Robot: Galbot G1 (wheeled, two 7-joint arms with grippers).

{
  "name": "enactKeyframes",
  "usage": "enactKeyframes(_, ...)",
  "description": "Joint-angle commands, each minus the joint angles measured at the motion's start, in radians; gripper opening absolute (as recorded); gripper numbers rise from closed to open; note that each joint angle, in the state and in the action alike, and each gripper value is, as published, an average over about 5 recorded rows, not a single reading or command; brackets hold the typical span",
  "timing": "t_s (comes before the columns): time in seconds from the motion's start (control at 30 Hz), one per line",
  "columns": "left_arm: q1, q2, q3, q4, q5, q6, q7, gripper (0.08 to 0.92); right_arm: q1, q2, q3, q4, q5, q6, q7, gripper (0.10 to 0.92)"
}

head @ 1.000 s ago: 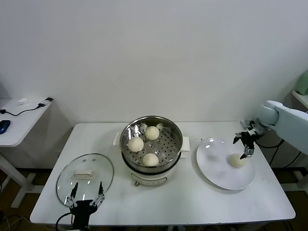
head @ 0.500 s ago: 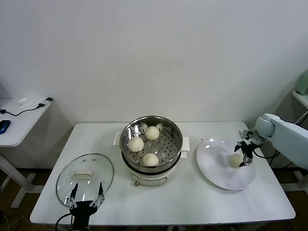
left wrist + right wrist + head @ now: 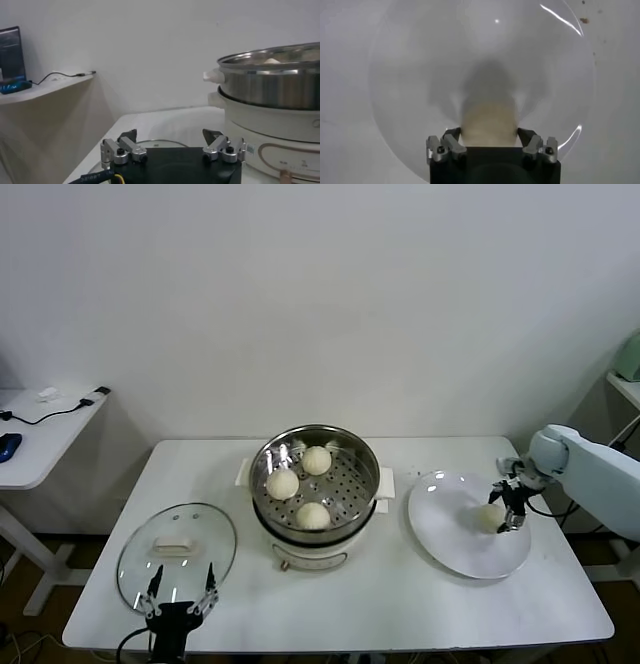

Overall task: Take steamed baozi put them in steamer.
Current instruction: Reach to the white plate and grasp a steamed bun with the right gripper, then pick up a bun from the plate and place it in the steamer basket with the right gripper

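One steamed baozi [image 3: 489,516] lies on the white plate [image 3: 450,539] at the right of the tabletop [image 3: 400,604], between the fingers of the right end effector [image 3: 512,506], which straddle it from above; whether they press on the dough or stand just off it cannot be told. Three more baozi [image 3: 299,485] sit on the perforated floor of the steamer [image 3: 355,446] at the tabletop's middle. The left end effector [image 3: 178,594] hangs with fingers apart at the near edge of the glass lid [image 3: 140,554].
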Motion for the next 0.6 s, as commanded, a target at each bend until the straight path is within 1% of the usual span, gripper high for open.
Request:
enactKeyframes(0.03, 0.001, 0.001, 0.0, -0.001, 0.0, 0.001, -0.001, 0.823, 0.028, -0.002, -0.006, 0.016, -0.008, -0.002, -0.003, 0.735)
enactKeyframes(0.17, 0.0, 0.001, 0.003, -0.002, 0.0, 0.001, -0.002, 0.823, 0.112, -0.019, -0.054, 0.07, 0.034, 0.0, -0.014, 0.681)
enactKeyframes(0.3, -0.002, 0.001, 0.008, -0.003, 0.001, 0.001, -0.001, 0.823, 0.282, -0.043, -0.184, 0.181, 0.13, -0.009, -0.022, 0.671)
enactKeyframes(0.43, -0.005, 0.002, 0.014, -0.004, 0.001, 0.002, -0.001, 0.823, 0.523, -0.038, -0.351, 0.33, 0.285, -0.052, -0.015, 0.67)
enactKeyframes(0.6, -0.005, 0.004, 0.022, -0.007, 0.002, 0.002, -0.001, 0.823, 0.764, 0.021, -0.476, 0.515, 0.504, -0.138, 0.011, 0.67)
